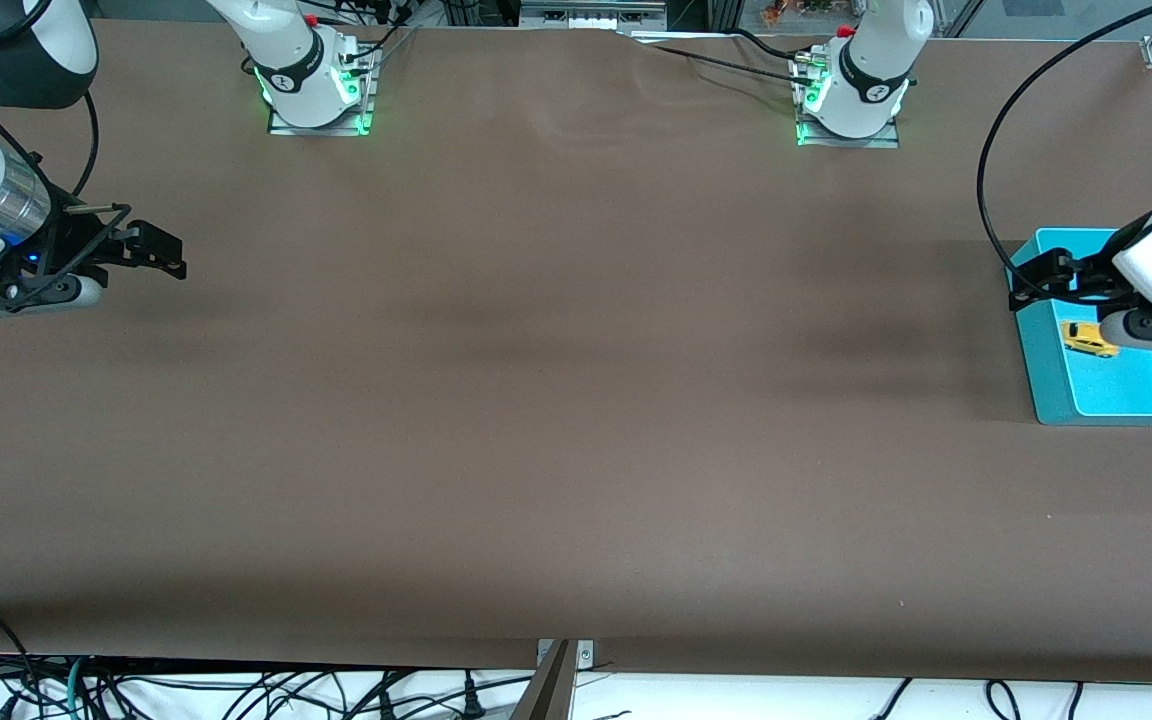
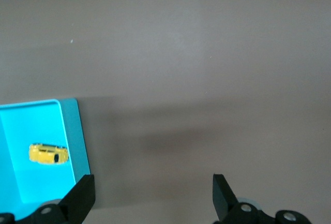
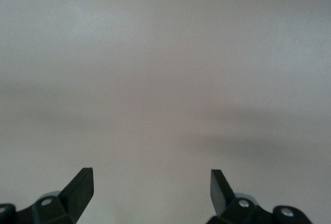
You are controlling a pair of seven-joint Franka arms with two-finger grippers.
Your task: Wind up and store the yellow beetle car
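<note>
1. Right gripper waited over the tabletop edge at its arm's end, jaws apart, nothing held.
2. Yellow beetle car already sat in the blue tray near the other end.
3. Left gripper hovered at the tray's edge, jaws wide; I was high up and off to one side of that tiny car.

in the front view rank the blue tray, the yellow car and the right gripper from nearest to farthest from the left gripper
1. Blue tray: the left gripper hangs over its rim.
2. Yellow beetle car: in that tray, nearer the front camera.
3. Right gripper: at the right arm's end, open, waiting.
</note>
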